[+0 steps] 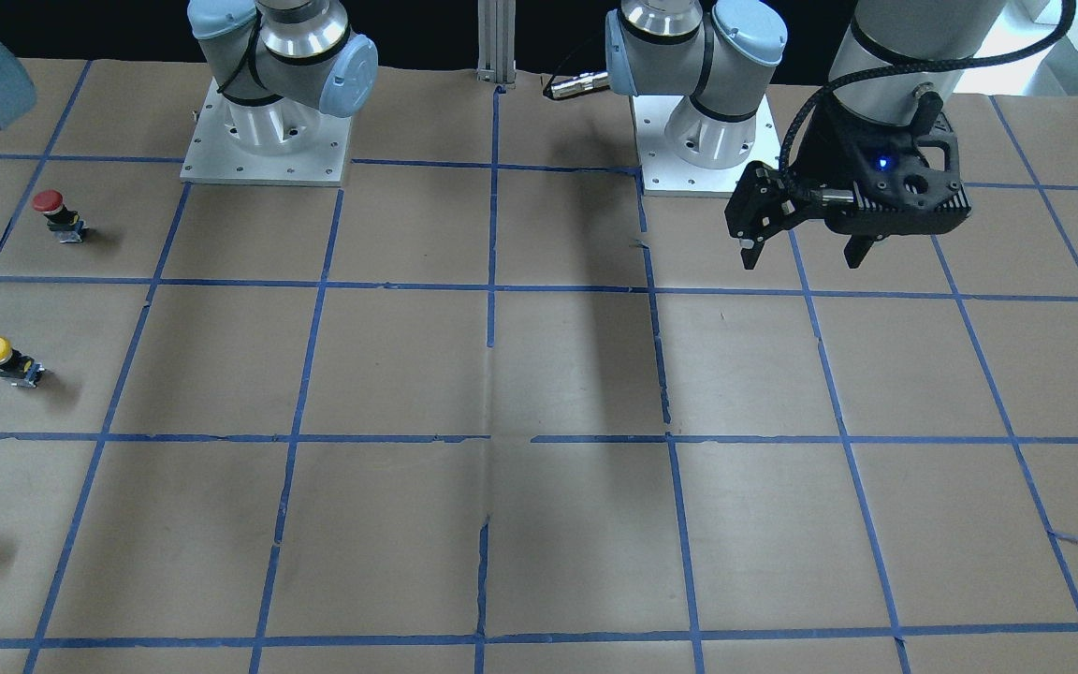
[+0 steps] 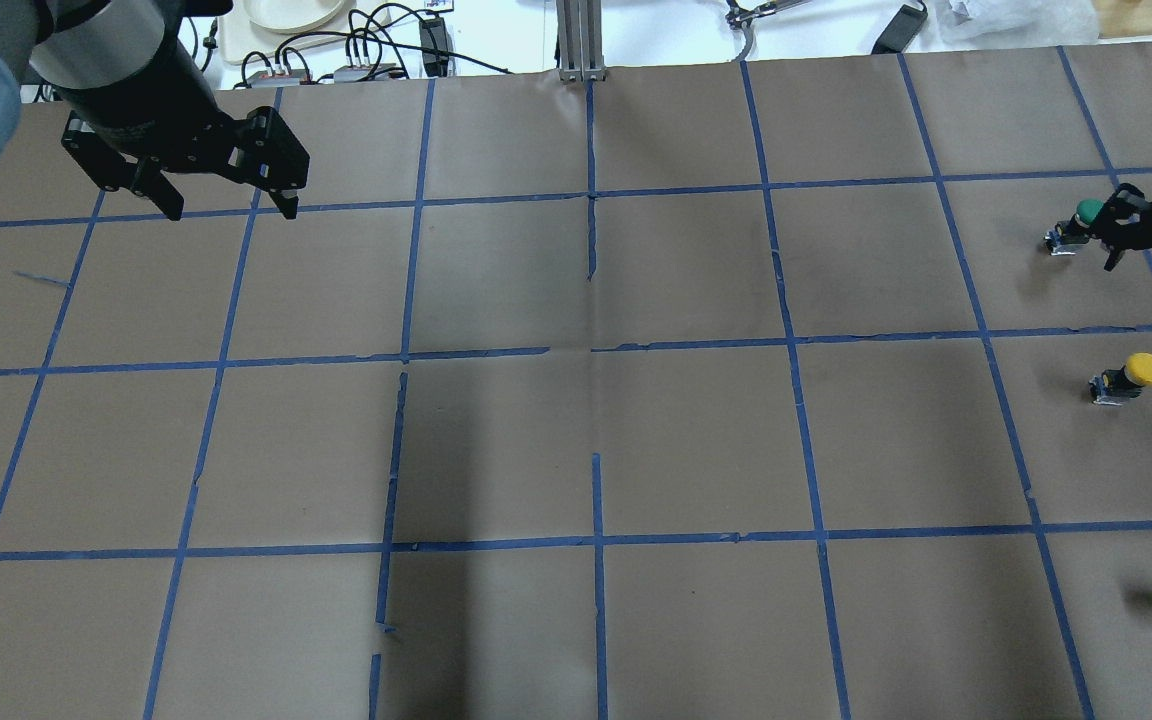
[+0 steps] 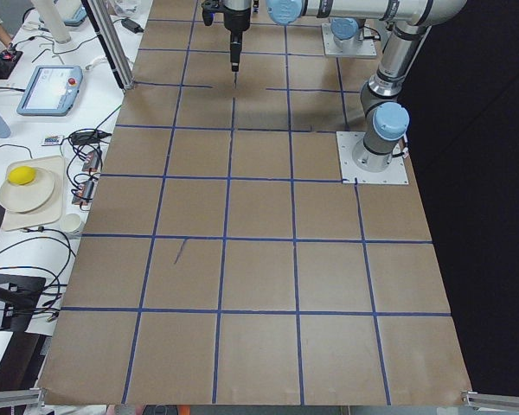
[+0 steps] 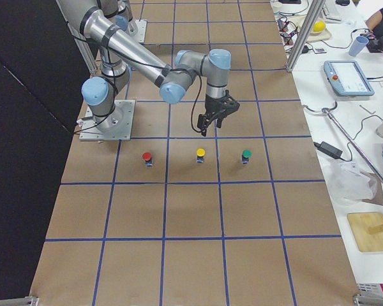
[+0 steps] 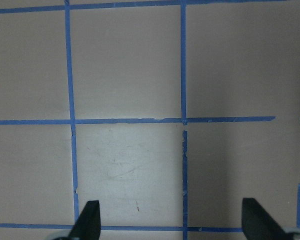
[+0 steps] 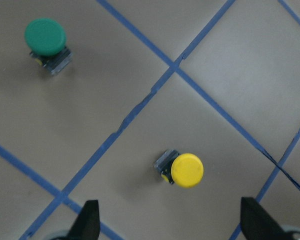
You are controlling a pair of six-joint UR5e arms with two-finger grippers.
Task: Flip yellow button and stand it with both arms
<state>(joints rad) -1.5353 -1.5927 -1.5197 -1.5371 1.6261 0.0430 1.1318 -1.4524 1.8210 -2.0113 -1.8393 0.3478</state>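
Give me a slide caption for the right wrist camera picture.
Open right tool hovering over the yellow button, with a green button across a blue tape line.

One camera faces the robot from across the worktop, looking steeply down; another looks forward from behind its shoulders. Two high, distant cameras look along the worktop from its left and right ends. Both wrist cameras look down from close. Right wrist, overhead and right-end views share the yellow button.

Brown table, blue tape grid
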